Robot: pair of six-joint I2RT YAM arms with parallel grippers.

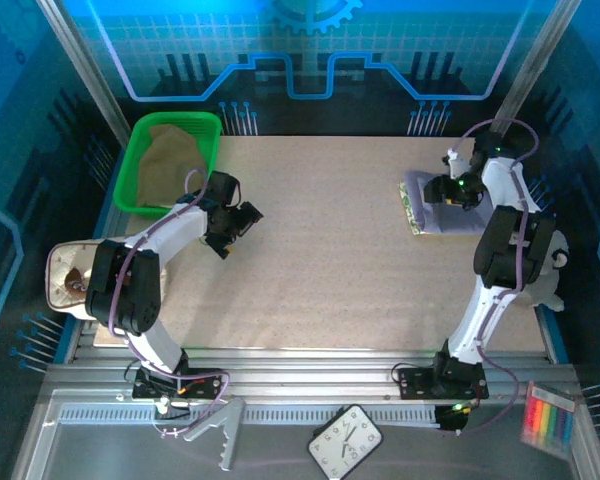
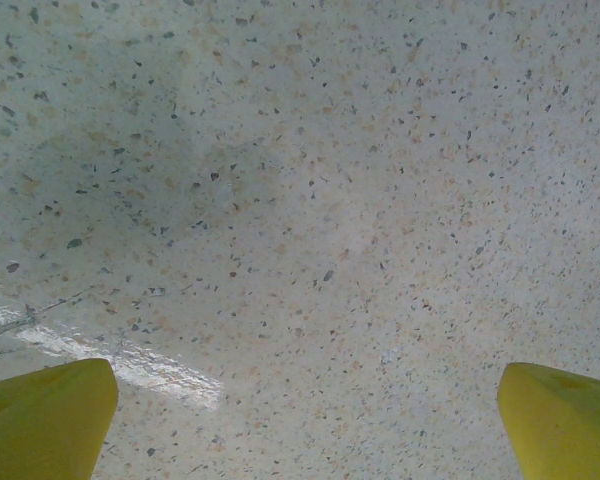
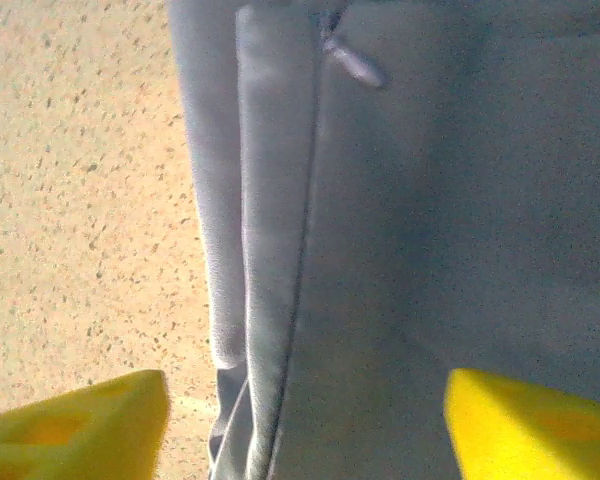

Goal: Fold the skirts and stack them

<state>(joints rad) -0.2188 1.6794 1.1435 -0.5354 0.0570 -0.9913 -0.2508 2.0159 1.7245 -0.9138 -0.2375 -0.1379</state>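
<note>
The lavender-purple skirt point(image 1: 432, 218) lies folded at the back right, on top of the pale floral skirt, whose edge point(image 1: 411, 206) shows along its left side. My right gripper point(image 1: 450, 190) hangs low over this pile. In the right wrist view its yellow fingers point(image 3: 80, 425) stand apart astride the folded left edge of the lavender skirt point(image 3: 430, 220), one over the table and one over the cloth. The olive-tan skirt point(image 1: 175, 160) lies bunched in the green basket point(image 1: 138, 165). My left gripper point(image 1: 237, 232) is open over the bare speckled table point(image 2: 310, 200), to the right of the basket.
A beige pouch point(image 1: 70, 278) sits at the table's left edge by the left arm. A white plush toy point(image 1: 555, 282) lies at the right edge behind the right arm. A clock point(image 1: 345, 437) and coloured markers point(image 1: 550, 420) lie on the near ledge.
</note>
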